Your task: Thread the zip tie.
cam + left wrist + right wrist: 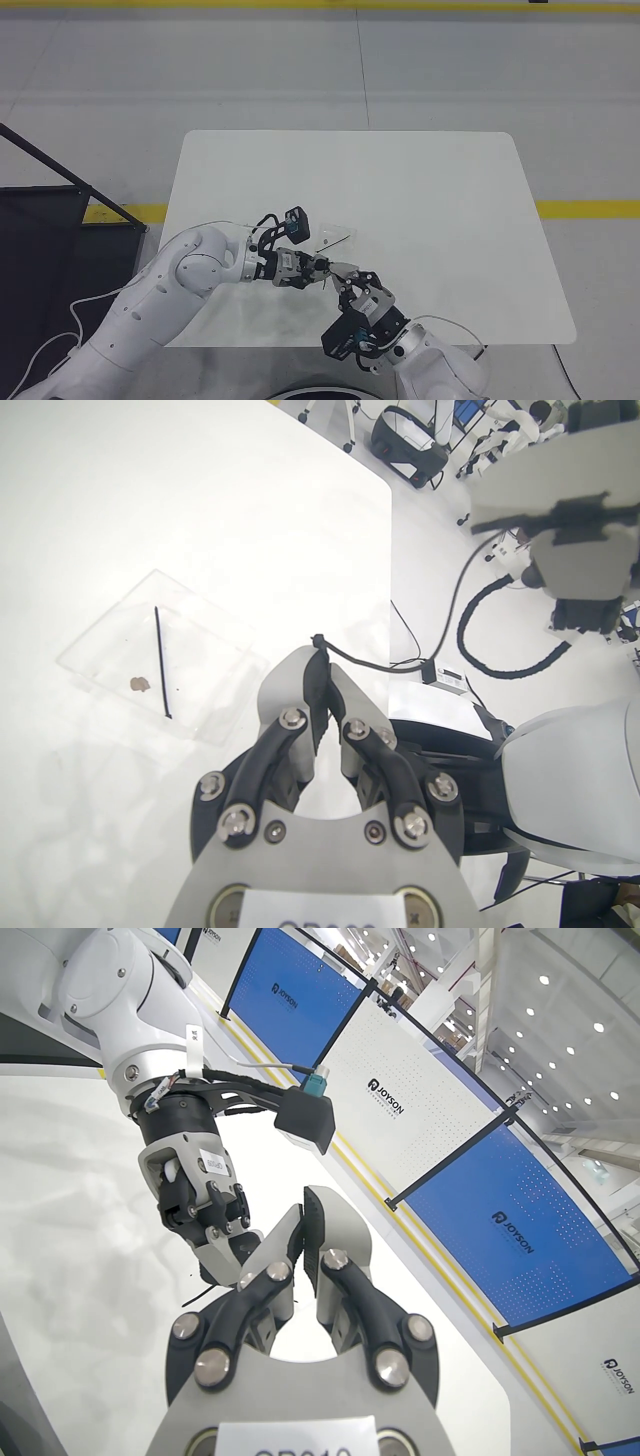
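Observation:
My left gripper [320, 660] is shut on a black zip tie [350, 657]. Its head pokes out past the fingertips and its strap trails off to one side, above the table's near edge. In the right wrist view the left gripper [232, 1260] hangs over the table with the strap's thin tail [197, 1299] drooping below it. My right gripper [304, 1210] sits just beside it, pads pressed shut; I cannot tell whether anything is pinched between them. From above, the left gripper [322, 268] and right gripper [347, 278] nearly meet tip to tip near the table's front.
A clear plastic tray [100, 635] lies on the white table [430, 200] just beyond the grippers, also seen as the tray [336, 238]. It holds a second black zip tie [161, 662] and a small brown scrap [140, 684]. The table's front edge is close by.

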